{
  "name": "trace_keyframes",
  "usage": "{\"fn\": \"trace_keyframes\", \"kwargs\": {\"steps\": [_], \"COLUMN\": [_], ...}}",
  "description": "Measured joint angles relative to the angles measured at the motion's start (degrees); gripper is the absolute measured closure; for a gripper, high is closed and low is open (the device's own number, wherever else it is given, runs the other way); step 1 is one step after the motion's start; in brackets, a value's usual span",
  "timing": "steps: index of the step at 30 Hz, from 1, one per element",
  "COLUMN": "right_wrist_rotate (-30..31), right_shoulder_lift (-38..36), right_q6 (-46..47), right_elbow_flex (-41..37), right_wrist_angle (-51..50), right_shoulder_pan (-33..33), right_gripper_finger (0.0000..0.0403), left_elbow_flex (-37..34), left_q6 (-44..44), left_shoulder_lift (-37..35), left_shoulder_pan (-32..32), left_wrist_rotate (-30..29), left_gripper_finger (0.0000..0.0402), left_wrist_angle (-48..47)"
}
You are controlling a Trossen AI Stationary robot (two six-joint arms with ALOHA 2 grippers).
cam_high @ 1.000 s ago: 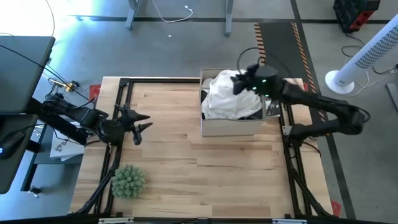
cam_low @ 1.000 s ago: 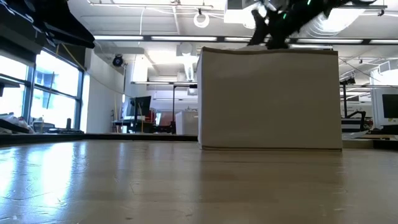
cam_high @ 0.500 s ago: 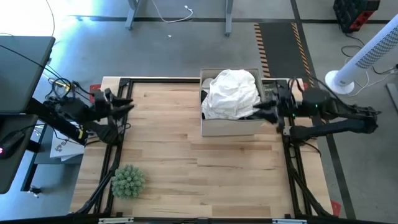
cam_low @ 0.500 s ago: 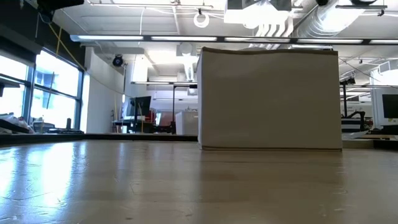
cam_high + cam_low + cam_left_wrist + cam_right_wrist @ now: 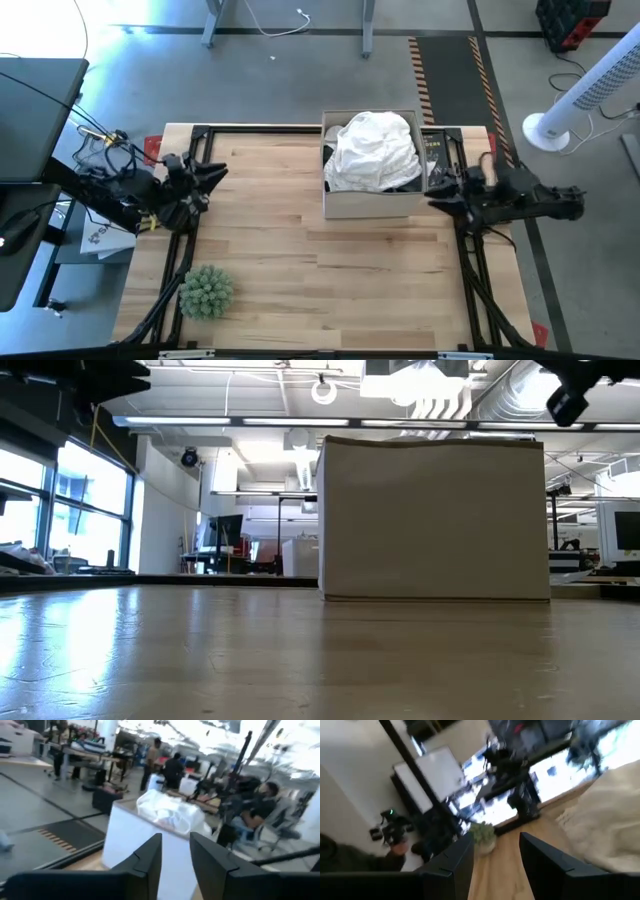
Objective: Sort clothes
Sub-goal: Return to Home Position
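A large white garment (image 5: 375, 150) lies heaped in the open cardboard box (image 5: 370, 203) at the table's far right, spilling above its rim. A dark garment (image 5: 405, 184) shows under it at the near right corner. The other clothes are hidden or out of view. My right gripper (image 5: 436, 192) is open and empty, just right of the box's near corner. My left gripper (image 5: 212, 178) is open and empty near the table's left edge, pointing toward the box. The white garment also shows in the left wrist view (image 5: 165, 812) and the right wrist view (image 5: 605, 825).
A spiky green plant-like ball (image 5: 205, 290) stands at the table's near left corner. The box (image 5: 430, 520) stands as a tall wall in the low view. Bare wooden tabletop (image 5: 300, 250) lies between the arms. People (image 5: 170, 767) are in the room beyond.
My right gripper has drawn back from above the white garment in the box, toward the table's right edge and nearer, and now sits beside the box. The white garment stays heaped in the box. My left gripper has risen a little and turned, staying near the table's left edge.
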Motion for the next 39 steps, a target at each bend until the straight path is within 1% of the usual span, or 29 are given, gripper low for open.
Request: {"fn": "trace_keyframes", "kwargs": {"steps": [1, 3, 5, 6, 8, 11, 14, 18, 20, 22, 24, 26, 31, 33, 35, 38, 39], "right_wrist_rotate": [1.54, 4.68, 6.13, 5.83, 4.84, 2.84, 0.42, -6.02, -8.72, -9.69, -10.27, -10.03, -10.93, -10.88, -10.59, -9.16, -8.7], "right_shoulder_lift": [-2.52, -7.22, -7.86, -7.7, -6.69, -6.74, -7.44, -7.73, -7.67, -7.73, -7.73, -7.6, -7.75, -7.75, -7.75, -7.71, -7.71], "right_q6": [-0.86, -1.86, -2.22, -2.72, -3.25, -1.34, -0.62, -2.18, -3.92, -6.17, -7.76, -9.61, -16.79, -18.94, -20.21, -20.34, -20.23], "right_elbow_flex": [-0.18, -0.21, 0.04, 0.26, 0.25, -2.33, -6.55, -14.36, -17.78, -20.92, -23.82, -23.96, -23.97, -23.97, -23.97, -23.97, -23.97], "right_wrist_angle": [-1.35, -4.55, -6.19, -7.65, -5.98, -6.27, -1.62, 10.93, 17.14, 20.96, 22.2, 20.16, 20.09, 19.57, 18.53, 17.01, 16.67], "right_shoulder_pan": [-0.02, -0.02, -0.02, -0.02, -0.02, -0.02, -0.02, -0.02, -0.02, -0.02, 0.01, -0.02, -0.02, -0.02, -0.02, -0.02, -0.02], "right_gripper_finger": [0.025, 0.025, 0.025, 0.025, 0.025, 0.0256, 0.0267, 0.0282, 0.0288, 0.0294, 0.0299, 0.0304, 0.0315, 0.0317, 0.032, 0.032, 0.032], "left_elbow_flex": [0.03, 0.04, 0.04, 0.04, -0.05, -2.26, -5.47, -9.98, -11.67, -12.9, -14.19, -15.28, -18.09, -19.86, -21.67, -24.32, -24.37], "left_q6": [0.18, 1.33, 1.31, 1.35, 1.34, 0.02, -2.59, -5.27, -6.08, -6.17, -6.8, -7.16, -7.25, -7.17, -5.83, -1.08, 0.51], "left_shoulder_lift": [-0.04, -0.04, 0.06, 0.25, 0.61, 1.06, 1.91, 3.09, 3.29, 3.15, 2.7, 2.76, 2.75, 2.76, 2.79, 2.76, 2.79], "left_shoulder_pan": [1.44, 4.67, 7.95, 9.75, 13.01, 18.08, 23.45, 30.47, 33.63, 36.87, 40.2, 43.37, 49.74, 50.87, 51.19, 51.16, 51.13], "left_wrist_rotate": [1.84, 7.53, 11.57, 12.26, 13.36, 17.09, 24.06, 33.59, 37.41, 39.76, 40.76, 42.59, 50.84, 52.81, 53.59, 55.07, 55.46], "left_gripper_finger": [0.031, 0.0328, 0.0347, 0.0357, 0.0375, 0.0396, 0.0398, 0.04, 0.04, 0.04, 0.0401, 0.0401, 0.0401, 0.0401, 0.0401, 0.0401, 0.0401], "left_wrist_angle": [0.81, 2.69, 3.22, 3.04, 1.97, 2.94, 4.45, 8.74, 10.87, 13.13, 15.6, 18.37, 19.1, 18.87, 18.88, 20.04, 18.51]}}
